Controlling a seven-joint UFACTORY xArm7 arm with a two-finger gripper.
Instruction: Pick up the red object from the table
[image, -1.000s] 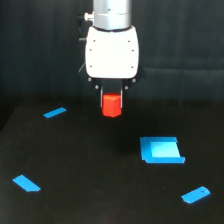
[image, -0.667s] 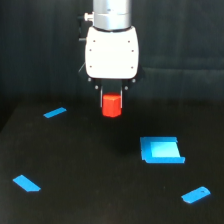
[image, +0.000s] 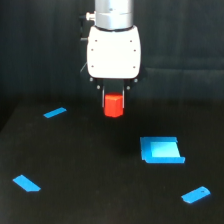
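Your gripper (image: 114, 100) is clamped on the red object (image: 113, 105), which hangs directly beneath the white wrist, clear of the table (image: 90, 170) and up-left of the large blue piece (image: 161, 150), about where it hung a second ago.

The top edge of the exterior view cuts off the arm (image: 114, 12) above its silver wrist section. The gripper (image: 114, 96) fingers are thin, pale-edged strips, seen on both sides of the red object (image: 113, 105). The object's upper part is visible between them. The object has no contact with the desk (image: 90, 170).
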